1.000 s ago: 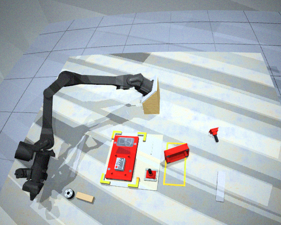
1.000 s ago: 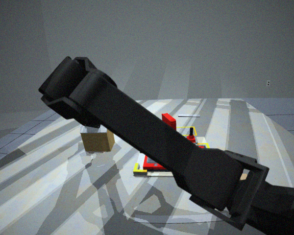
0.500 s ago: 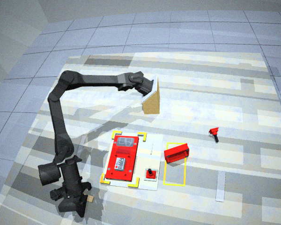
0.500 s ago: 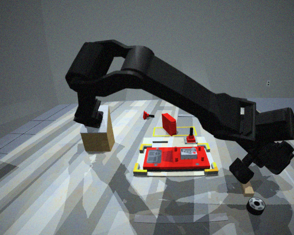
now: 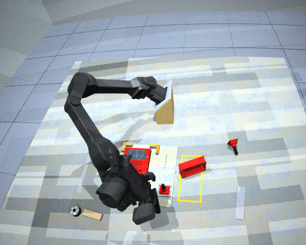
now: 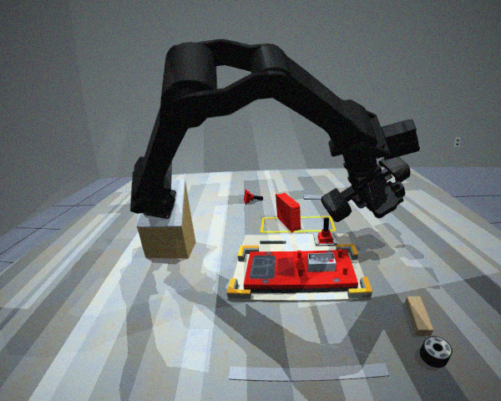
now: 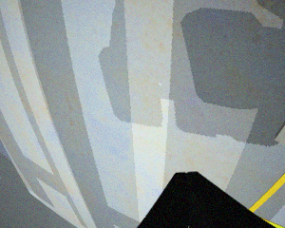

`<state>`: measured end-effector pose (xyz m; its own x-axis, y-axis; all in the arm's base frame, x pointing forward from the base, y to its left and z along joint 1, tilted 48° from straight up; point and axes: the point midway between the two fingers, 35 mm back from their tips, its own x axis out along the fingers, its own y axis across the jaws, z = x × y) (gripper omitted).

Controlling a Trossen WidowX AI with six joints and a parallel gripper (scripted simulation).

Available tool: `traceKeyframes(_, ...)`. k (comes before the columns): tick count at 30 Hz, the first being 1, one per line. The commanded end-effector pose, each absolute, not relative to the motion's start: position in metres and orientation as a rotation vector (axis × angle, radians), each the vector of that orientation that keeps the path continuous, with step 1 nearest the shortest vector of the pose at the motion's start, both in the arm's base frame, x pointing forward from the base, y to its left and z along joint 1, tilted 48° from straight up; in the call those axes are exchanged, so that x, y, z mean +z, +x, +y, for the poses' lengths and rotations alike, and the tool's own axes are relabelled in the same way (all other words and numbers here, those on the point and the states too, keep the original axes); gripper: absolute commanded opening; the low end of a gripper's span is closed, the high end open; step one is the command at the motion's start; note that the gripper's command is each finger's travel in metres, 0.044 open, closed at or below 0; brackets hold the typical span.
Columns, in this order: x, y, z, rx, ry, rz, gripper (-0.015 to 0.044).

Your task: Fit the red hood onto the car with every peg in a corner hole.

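The red hood stands on its side, hollow side toward the near edge in the top view. The chassis sits in its jig; the arm hides part of it in the top view. In the exterior view the grey engine block is on the deck, with pegs around it, one of them a peg at the front right. My gripper is shut and empty, above the table beyond the engine end of the chassis, away from the hood.
A yellow outline lies under the hood. A red-based black knob stands beside the chassis. A red piece with a black stem, a wheel and a wooden block lie farther out.
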<state>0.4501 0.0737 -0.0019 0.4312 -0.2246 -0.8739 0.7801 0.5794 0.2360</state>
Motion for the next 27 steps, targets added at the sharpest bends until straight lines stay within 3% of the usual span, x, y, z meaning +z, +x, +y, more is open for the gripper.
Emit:
traceKeyframes(1, -0.032, 0.404, 0.100, -0.808, 0.654, 0.989, 0.0000)
traceKeyframes(14, -0.067, 0.229, 0.122, -1.156, 0.265, 0.854, 0.0000)
traceKeyframes(27, -0.079, 0.226, 0.107, -1.163, 0.240, 0.829, 0.0000)
